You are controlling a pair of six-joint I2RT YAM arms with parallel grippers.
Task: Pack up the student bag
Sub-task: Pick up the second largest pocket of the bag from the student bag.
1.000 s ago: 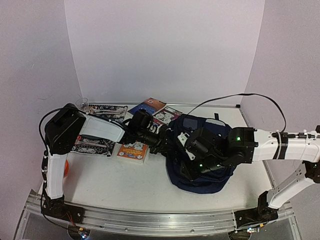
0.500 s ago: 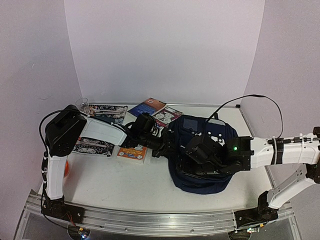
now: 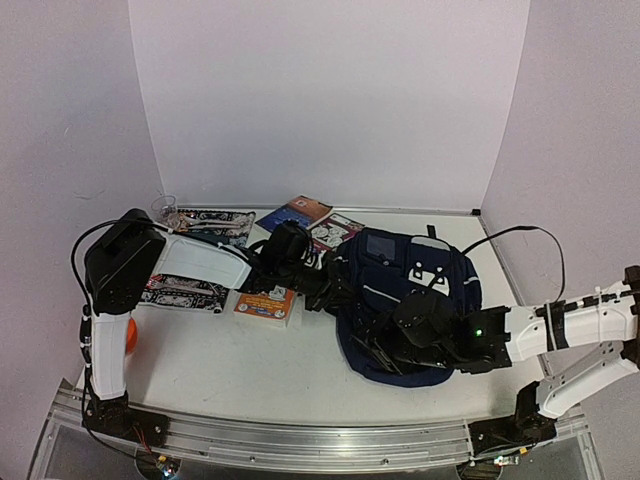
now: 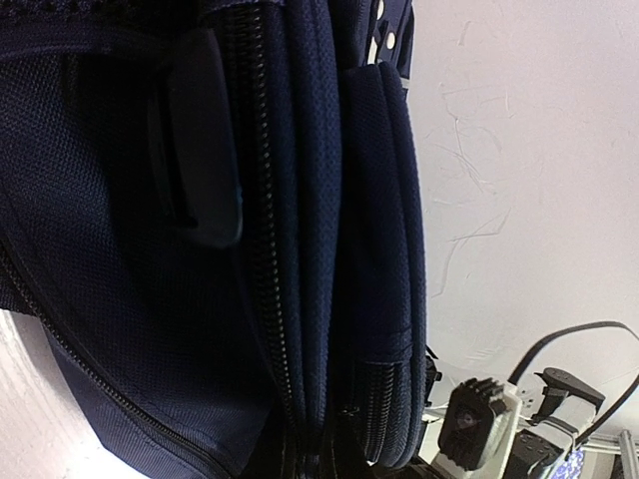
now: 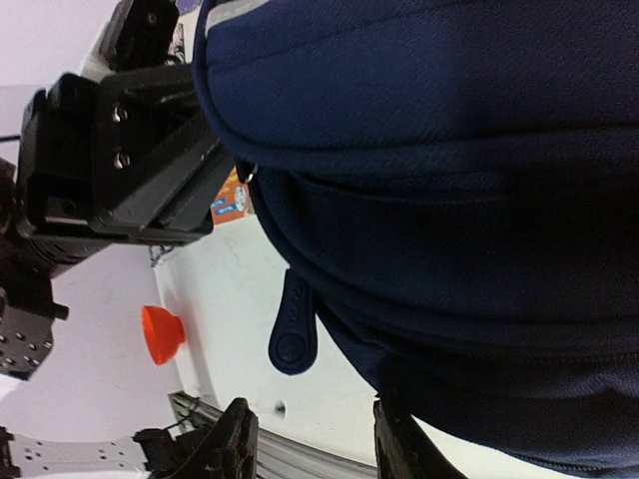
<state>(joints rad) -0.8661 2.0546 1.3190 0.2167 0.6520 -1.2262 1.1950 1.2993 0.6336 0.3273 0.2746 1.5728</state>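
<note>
The student bag, navy with white buckle patches, lies flat at the table's middle right. My left gripper is at its left edge. In the left wrist view the bag's zip seams run down into my left gripper, which is shut on a fold of the fabric. My right gripper is low at the bag's near edge. In the right wrist view it stands open, with a navy zip pull hanging just beyond the gap and not touching either finger.
An orange booklet lies left of the bag, under the left arm. Books sit behind it. Patterned black pouches lie at the far left, with a clear cup at the back and an orange object by the left arm's base.
My right arm has drawn back toward the near right, bringing its gripper from on top of the bag down to its near edge, jaws a little wider. The left arm has stayed put.
</note>
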